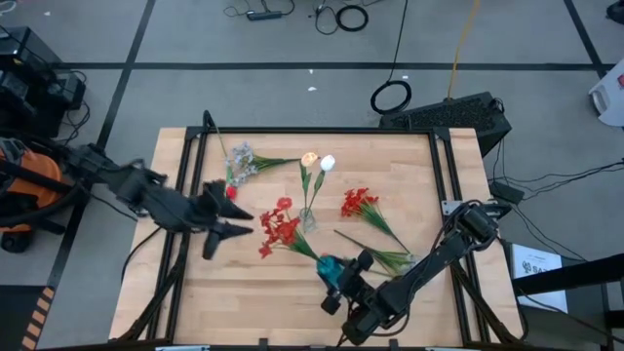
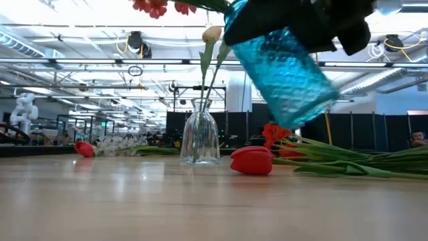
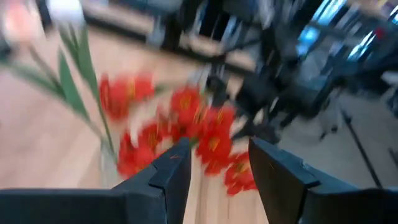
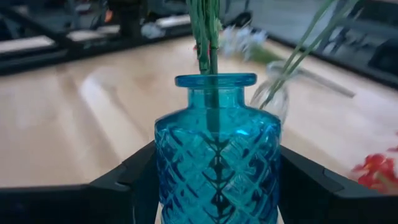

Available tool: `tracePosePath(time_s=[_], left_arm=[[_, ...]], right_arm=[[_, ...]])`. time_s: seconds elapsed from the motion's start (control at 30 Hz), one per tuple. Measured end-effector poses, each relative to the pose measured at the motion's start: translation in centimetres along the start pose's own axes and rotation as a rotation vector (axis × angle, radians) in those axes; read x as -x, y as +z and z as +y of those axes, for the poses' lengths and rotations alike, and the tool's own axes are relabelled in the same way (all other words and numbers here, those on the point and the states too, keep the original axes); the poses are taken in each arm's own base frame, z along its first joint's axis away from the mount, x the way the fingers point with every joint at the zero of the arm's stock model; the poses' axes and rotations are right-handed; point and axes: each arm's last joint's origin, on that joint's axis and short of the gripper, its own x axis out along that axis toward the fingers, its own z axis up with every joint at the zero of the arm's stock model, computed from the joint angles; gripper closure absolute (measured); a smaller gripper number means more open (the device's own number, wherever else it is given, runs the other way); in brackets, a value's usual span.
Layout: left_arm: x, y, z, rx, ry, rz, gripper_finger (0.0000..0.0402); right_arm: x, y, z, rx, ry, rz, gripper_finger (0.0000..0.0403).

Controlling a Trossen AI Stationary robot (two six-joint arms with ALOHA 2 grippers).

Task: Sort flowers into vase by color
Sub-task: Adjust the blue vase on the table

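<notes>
Right pincer (image 4: 214, 180) clamps a blue vase (image 4: 216, 155) holding green stems; low view shows the vase lifted off the surface (image 2: 134, 201) and tilted, which the high view hides. Left pincer (image 1: 239, 222) hangs spread, empty, left of the red clustered blooms (image 1: 280, 229). Clear vase (image 1: 308, 216) with tulip buds stands mid-surface. The near left stretch lies bare

The wooden table (image 1: 195, 292) carries a clear glass vase (image 2: 200, 139) and scattered loose flowers (image 1: 363, 207).
</notes>
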Motion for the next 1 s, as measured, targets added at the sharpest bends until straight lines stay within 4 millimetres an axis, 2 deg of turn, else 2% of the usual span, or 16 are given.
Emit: tracePosePath(time_s=[0.1, 0.23, 0.43, 0.57, 0.73, 1.0], left_arm=[[1.7, 2.1, -0.5, -0.03, -0.018, -0.075, 0.0236], [3.0, 3.4, -0.8, -0.062, -0.037, -0.124, 0.0236], [3.6, 4.1, -0.8, -0.073, -0.034, -0.155, 0.0236], [3.6, 4.1, -0.8, -0.075, -0.033, -0.153, 0.0236], [3.6, 4.1, -0.7, -0.078, -0.006, -0.157, 0.0236], [3.4, 4.0, -0.8, -0.078, -0.001, -0.155, 0.0236]], right_arm=[[-0.7, -1.5, 0.7, -0.02, -0.024, -0.061, 0.0169], [-1.5, -3.7, 2.0, -0.089, -0.022, -0.116, 0.016], [-1.9, -6.7, 3.4, -0.162, -0.066, -0.268, 0.017], [-2.0, -8.3, 3.6, -0.138, -0.091, -0.313, 0.017], [-1.7, -9.5, 3.7, -0.116, -0.092, -0.328, 0.0166], [-1.0, -9.8, 3.8, -0.105, -0.066, -0.312, 0.0152]])
